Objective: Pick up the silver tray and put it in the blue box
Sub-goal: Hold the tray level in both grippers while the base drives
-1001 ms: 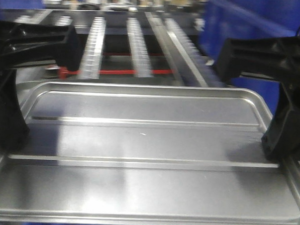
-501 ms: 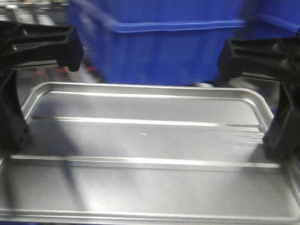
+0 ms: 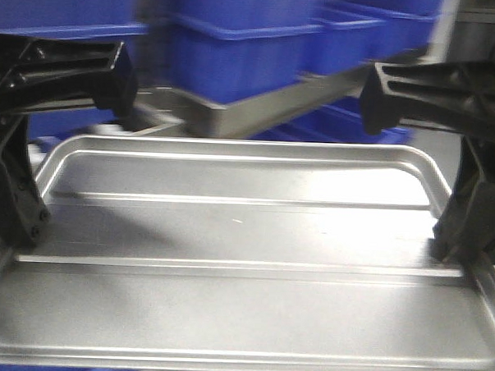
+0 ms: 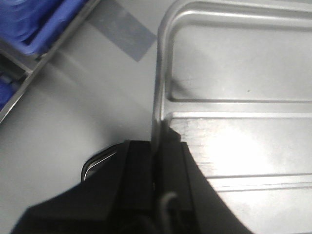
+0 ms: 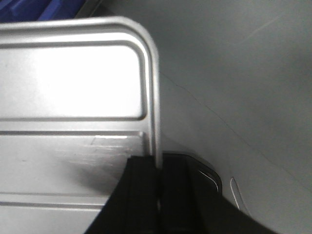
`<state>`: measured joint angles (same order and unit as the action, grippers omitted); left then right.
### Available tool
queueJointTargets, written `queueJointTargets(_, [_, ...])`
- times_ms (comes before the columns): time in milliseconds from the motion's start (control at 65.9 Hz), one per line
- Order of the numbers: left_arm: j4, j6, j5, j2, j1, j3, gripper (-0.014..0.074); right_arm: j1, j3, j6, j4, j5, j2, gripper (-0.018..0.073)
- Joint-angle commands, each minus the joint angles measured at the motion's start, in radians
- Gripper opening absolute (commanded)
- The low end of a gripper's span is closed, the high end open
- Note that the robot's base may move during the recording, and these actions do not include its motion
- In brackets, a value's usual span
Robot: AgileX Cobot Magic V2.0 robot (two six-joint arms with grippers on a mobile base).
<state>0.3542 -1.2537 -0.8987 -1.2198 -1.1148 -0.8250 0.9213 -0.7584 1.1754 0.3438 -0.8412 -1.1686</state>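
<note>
The silver tray (image 3: 245, 235), shallow with two long ridges, fills the front view and is held level in the air between both arms. My left gripper (image 3: 17, 225) is shut on its left rim, with the rim pinched between the black fingers in the left wrist view (image 4: 157, 148). My right gripper (image 3: 463, 244) is shut on the right rim, which runs between its fingers (image 5: 158, 163). A blue box (image 3: 236, 62) stands behind the tray's far edge, blurred, apart from the tray.
More blue crates (image 3: 377, 31) sit to the right and left (image 3: 66, 13) on a grey metal rack (image 3: 259, 112). Grey floor (image 4: 73, 122) lies under the tray on both sides (image 5: 234, 97). A blue crate on a frame (image 4: 29, 24) lies left of the tray.
The background has swept sideways: first a roller conveyor, then one large blue crate close up, now several crates on a rack farther off. Both grippers keep the same hold on the tray.
</note>
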Motion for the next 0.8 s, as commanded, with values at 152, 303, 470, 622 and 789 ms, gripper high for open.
queueJointTargets(152, [0.023, -0.007, 0.017, 0.026, -0.008, -0.026, -0.0104, 0.0, -0.025, 0.002, 0.041, 0.022, 0.024, 0.0057])
queueJointTargets(303, [0.023, -0.007, 0.017, 0.026, -0.008, -0.026, -0.0104, 0.0, -0.025, 0.002, 0.041, 0.022, 0.024, 0.0057])
queueJointTargets(470, [0.023, -0.007, 0.017, 0.026, -0.008, -0.026, -0.0104, 0.0, -0.025, 0.002, 0.041, 0.022, 0.024, 0.0057])
queueJointTargets(622, [0.023, -0.007, 0.017, 0.026, -0.008, -0.026, -0.0104, 0.0, -0.025, 0.002, 0.041, 0.022, 0.024, 0.0057])
queueJointTargets(789, [0.023, -0.007, 0.017, 0.026, -0.008, -0.026, -0.0104, 0.0, -0.025, 0.002, 0.041, 0.022, 0.024, 0.0057])
